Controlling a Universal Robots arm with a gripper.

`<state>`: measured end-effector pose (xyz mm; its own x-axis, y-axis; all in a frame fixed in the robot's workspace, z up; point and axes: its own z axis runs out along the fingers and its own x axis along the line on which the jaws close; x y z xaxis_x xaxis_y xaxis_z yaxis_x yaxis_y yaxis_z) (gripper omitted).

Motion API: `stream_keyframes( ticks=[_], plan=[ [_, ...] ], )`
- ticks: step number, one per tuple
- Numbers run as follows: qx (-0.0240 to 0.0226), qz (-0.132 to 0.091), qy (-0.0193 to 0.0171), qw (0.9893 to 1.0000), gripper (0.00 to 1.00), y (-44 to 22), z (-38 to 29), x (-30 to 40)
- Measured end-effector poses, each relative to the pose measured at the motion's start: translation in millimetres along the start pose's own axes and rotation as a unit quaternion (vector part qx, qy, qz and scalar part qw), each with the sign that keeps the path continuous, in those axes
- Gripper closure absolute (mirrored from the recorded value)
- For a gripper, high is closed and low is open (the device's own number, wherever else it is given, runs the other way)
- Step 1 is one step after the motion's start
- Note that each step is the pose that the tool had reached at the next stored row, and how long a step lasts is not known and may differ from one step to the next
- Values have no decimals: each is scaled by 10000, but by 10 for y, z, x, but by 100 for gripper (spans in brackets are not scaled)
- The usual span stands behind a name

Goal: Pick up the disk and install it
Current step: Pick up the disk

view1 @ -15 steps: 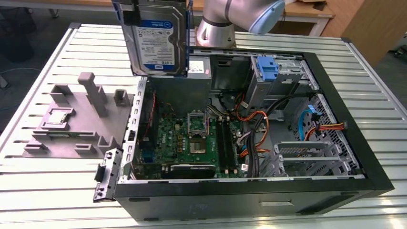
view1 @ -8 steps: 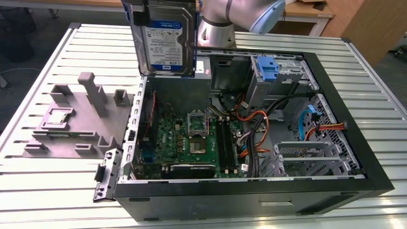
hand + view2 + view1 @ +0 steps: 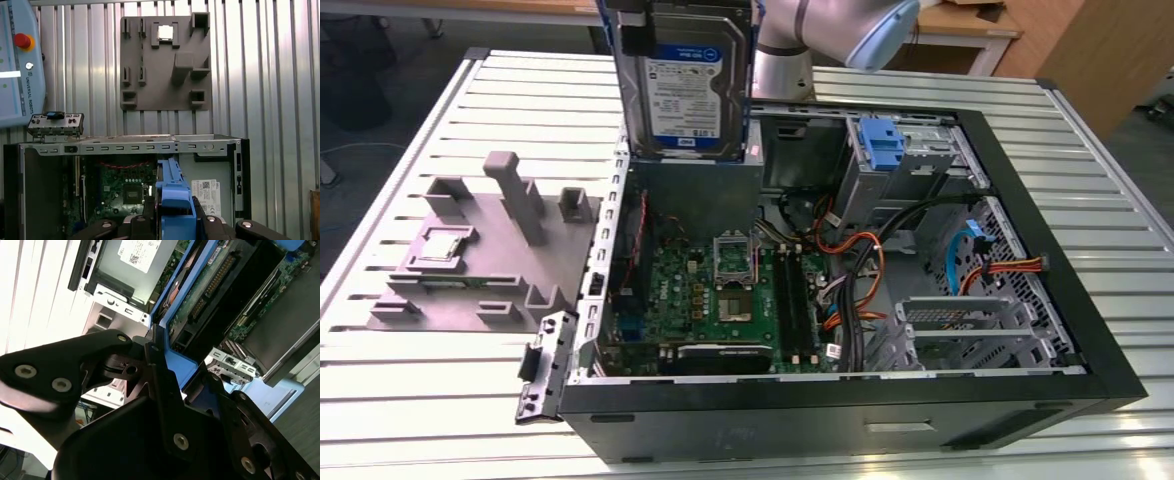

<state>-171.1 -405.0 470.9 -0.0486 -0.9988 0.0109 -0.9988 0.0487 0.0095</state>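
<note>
The disk (image 3: pixel 683 85), a silver-grey hard drive with a blue-and-white label, hangs upright above the far corner of the open computer case (image 3: pixel 854 400) on the exterior view's left. My gripper (image 3: pixel 160 365) is shut on the disk, its black fingers (image 3: pixel 100 365) clamping one blue edge rail (image 3: pixel 175 365). The second wrist view shows the disk's green circuit-board underside (image 3: pixel 210 285). In the first wrist view the blue rail (image 3: pixel 172 192) stands edge-on between the fingers (image 3: pixel 145 225), over the case interior.
The motherboard (image 3: pixel 720 290) lies on the case floor, with cables and a drive cage holding a blue bracket (image 3: pixel 883 145) behind it. A silver power-supply box (image 3: pixel 210 192) sits in the case. A grey fixture (image 3: pixel 480 250) and a teach pendant (image 3: pixel 20 60) rest on the slatted table.
</note>
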Motion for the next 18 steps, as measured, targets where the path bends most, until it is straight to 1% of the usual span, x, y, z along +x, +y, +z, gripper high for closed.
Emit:
stream_keyframes(
  ticks=[3, 5, 18],
  plan=[
    [0, 0, 0, 10000, 64, -50, 1, -3],
    [0, 0, 0, 10000, 64, -69, 1, -3],
    [0, 0, 0, 10000, 64, -74, 1, 0]
  ],
)
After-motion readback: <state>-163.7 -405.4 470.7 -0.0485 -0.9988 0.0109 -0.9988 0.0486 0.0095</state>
